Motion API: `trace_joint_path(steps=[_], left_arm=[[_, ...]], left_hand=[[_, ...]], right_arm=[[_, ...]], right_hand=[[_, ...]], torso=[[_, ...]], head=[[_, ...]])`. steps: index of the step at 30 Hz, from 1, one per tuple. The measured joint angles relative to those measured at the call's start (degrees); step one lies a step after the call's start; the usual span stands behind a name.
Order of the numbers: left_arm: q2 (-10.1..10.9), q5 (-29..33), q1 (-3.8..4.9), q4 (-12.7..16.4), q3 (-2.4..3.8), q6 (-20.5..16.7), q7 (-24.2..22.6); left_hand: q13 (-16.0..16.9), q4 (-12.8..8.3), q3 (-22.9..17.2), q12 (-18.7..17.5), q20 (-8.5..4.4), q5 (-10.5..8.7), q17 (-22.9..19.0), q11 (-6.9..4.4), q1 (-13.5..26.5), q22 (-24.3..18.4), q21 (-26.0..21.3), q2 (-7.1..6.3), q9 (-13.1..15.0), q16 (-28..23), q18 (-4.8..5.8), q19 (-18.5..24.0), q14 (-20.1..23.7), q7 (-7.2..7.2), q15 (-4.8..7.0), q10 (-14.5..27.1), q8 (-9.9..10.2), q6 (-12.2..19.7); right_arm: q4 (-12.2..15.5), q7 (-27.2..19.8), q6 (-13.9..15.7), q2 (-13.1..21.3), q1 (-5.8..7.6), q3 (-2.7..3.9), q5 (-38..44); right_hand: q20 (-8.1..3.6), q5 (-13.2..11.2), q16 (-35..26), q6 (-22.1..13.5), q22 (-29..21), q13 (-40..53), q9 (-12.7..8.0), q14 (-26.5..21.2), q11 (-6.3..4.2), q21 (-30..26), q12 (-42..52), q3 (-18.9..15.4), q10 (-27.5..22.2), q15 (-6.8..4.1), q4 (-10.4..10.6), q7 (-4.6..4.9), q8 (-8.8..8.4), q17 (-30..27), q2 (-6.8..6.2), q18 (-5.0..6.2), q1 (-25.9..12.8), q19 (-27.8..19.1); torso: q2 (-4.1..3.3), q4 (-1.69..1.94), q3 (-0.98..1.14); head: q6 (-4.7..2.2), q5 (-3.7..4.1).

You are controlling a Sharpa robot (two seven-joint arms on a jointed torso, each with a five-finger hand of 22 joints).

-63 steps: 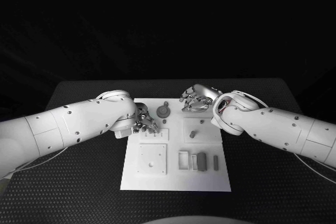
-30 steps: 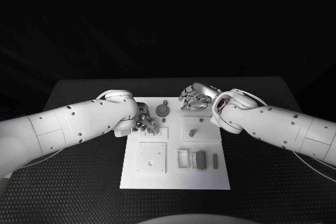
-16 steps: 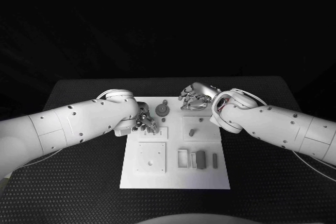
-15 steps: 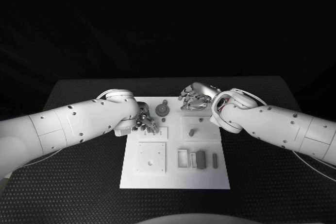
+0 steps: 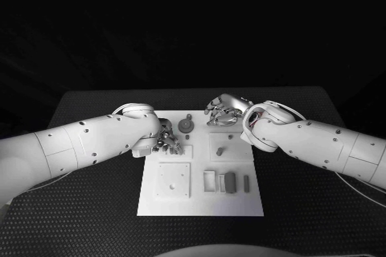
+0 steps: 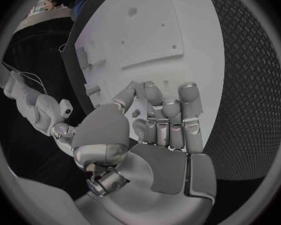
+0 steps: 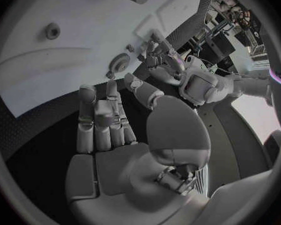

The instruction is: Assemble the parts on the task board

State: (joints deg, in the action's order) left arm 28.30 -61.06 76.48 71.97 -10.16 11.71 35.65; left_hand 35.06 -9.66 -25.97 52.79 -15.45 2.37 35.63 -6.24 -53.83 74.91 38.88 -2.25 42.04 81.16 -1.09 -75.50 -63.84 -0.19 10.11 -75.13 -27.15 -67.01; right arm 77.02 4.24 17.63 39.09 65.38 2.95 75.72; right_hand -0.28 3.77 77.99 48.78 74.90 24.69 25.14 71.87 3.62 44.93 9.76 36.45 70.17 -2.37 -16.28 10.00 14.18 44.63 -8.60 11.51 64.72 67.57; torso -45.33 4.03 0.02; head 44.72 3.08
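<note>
In the middle of the black table [image 5: 88,156] lies the white task board [image 5: 201,204], its long side running from twelve to six o'clock in the head view. Grey parts sit on it: a round disc with a knob [image 5: 187,126] near the board's twelve o'clock end, a short peg [image 5: 220,151] standing in a square plate toward two o'clock of the board's centre, and a row of small blocks [image 5: 231,183] lying side by side toward four o'clock. A flat square plate with holes [image 5: 174,181] occupies the eight o'clock area. The left hand [image 5: 164,140] hangs over the board's ten o'clock edge, just beside the disc, fingers bent down toward a small raised plate; the left wrist view shows its fingers [image 6: 170,120] curled nearly closed, most likely on something. The right hand [image 5: 224,112] hovers at the board's one o'clock corner, fingers [image 7: 103,117] slack and spread, gripping nothing
</note>
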Motion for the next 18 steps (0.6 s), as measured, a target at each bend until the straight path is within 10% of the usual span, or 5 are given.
trace_joint_path(steps=[18], left_arm=[[-0.1,0.0,0.14,0.0,-0.35,0.2,-0.1]], left_hand=[[0.0,0.0,0.0,0.0,0.00,0.24,0.0,0.01,0.0,0.0,0.0,0.00,0.2,0.0,-0.01,-0.2,-0.1,0.08,-0.10,0.0,-0.1,0.1]], right_arm=[[0.1,0.0,0.0,0.0,0.00,0.00,0.0]], right_hand=[[0.02,0.0,0.0,0.1,0.0,0.0,0.0,0.0,-0.04,0.0,0.0,0.0,0.0,0.03,0.0,-0.10,0.00,0.0,0.00,0.00,0.0,0.0]], torso=[[0.02,0.02,-0.02]], head=[[0.18,0.12]])
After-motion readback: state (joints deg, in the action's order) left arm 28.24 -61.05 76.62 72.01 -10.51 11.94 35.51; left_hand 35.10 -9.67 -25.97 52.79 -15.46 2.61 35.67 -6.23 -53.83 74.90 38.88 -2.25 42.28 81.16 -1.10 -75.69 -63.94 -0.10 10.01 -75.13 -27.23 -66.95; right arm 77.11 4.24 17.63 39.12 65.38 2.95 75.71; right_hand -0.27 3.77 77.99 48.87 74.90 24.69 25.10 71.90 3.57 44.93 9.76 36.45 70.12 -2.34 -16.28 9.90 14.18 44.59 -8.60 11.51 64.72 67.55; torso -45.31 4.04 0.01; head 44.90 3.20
